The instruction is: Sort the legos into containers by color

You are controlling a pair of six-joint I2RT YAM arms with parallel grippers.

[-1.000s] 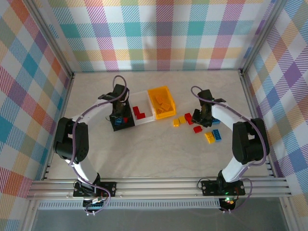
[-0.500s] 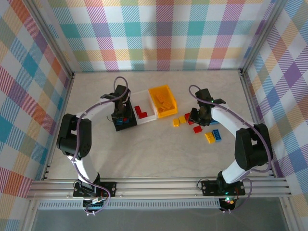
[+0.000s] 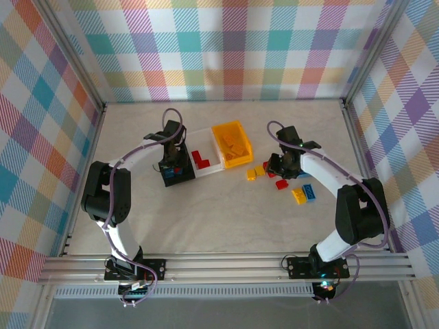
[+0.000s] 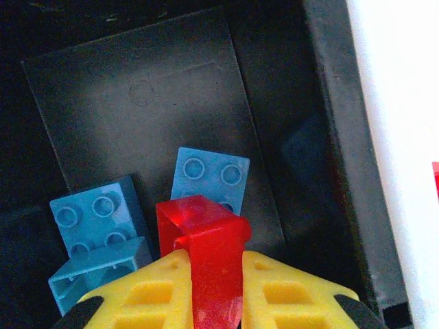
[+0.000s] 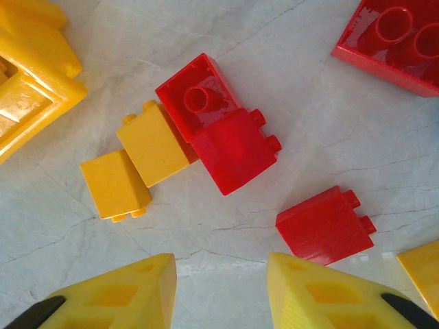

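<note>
Where the left gripper (image 4: 216, 277) hangs just above the black bin (image 4: 343, 137), its yellow fingers (image 4: 288, 288) are clamped on a red brick (image 4: 202, 223), which stands up between them over the bin's floor. Under it, inside the black bin, lie three light blue bricks (image 4: 209, 175): one just beyond the red brick and two piled toward the bin's left side as the wrist camera sees it. Right beside the black bin, on its right in the overhead view, is the clear bin (image 3: 212, 166) holding red pieces (image 3: 199, 159). One place further from the black bin is the yellow-orange bin (image 3: 221, 130) with yellow pieces in it. Well to the right of the black bin, past both other bins, the right gripper (image 5: 221, 274) hovers over the table (image 5: 226, 226) with its jaws apart and nothing between them. Loose legos lie below it: two yellow bricks (image 5: 137, 164) end to end, touching two red bricks (image 5: 216, 127), and a single red one (image 5: 326, 223) near the right finger. Farthest from the black bin lies a blue and yellow pair (image 3: 304, 195).
</note>
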